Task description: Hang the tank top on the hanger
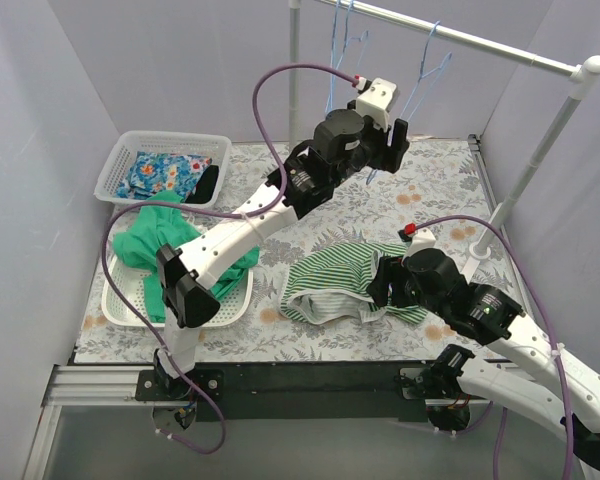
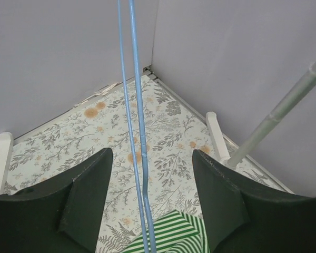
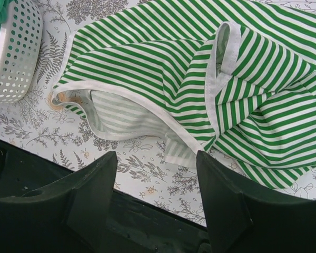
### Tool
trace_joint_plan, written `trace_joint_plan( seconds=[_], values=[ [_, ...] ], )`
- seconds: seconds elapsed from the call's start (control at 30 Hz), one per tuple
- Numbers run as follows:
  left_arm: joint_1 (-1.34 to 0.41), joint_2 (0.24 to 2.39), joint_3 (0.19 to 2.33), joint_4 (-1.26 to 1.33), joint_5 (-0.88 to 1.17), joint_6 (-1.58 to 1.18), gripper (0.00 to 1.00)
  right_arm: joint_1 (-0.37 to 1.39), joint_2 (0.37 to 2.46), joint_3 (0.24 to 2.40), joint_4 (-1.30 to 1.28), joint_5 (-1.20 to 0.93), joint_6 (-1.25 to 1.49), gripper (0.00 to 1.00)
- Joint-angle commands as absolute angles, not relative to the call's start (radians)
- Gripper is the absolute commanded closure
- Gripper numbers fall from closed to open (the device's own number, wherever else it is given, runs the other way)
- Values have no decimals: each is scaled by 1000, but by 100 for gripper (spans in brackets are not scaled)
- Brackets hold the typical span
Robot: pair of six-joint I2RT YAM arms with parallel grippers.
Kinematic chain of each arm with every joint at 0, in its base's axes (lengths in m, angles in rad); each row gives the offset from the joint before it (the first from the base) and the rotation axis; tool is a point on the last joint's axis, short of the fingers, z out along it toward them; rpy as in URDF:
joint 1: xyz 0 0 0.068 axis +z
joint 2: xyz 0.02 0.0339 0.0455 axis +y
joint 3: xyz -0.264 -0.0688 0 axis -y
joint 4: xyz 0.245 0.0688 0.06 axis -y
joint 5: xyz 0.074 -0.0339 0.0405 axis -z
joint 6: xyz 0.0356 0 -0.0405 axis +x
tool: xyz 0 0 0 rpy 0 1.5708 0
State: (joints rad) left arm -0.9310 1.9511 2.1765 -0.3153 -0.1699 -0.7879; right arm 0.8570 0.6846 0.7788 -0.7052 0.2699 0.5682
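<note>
The tank top (image 1: 342, 284) was seen crumpled on the table (image 1: 435, 195), near right, long axis left-right — just beyond the right gripper (image 3: 155, 171), fingers spread, nothing held. The hanger (image 2: 140, 132) was hung far off, wires between the spread fingers of the left gripper (image 2: 151, 174), ungripped.

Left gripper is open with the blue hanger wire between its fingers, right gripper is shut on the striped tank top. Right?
Not quite. The right gripper is open, not shut: in the right wrist view its fingers are spread and hold nothing, and the tank top lies loose beyond them. The rest holds: the left gripper is open with the hanger wire between its fingers.
</note>
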Motion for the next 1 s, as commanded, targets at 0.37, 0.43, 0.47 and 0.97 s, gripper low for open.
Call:
trace_joint_plan(
  seconds=[0.37, 0.43, 0.47, 0.97],
  values=[
    [-928, 2029, 2278, -292, -273, -635, 79, 853, 673, 769, -680, 296, 515, 35],
    [-928, 2029, 2276, -275, -297, -632, 95, 853, 672, 779, -680, 299, 512, 41],
    [-930, 2028, 2278, -249, -308, -627, 100, 853, 669, 784, -678, 299, 509, 43],
    [-928, 1859, 2133, -112, -316, -614, 100, 853, 657, 805, -686, 334, 492, 57]
  ],
)
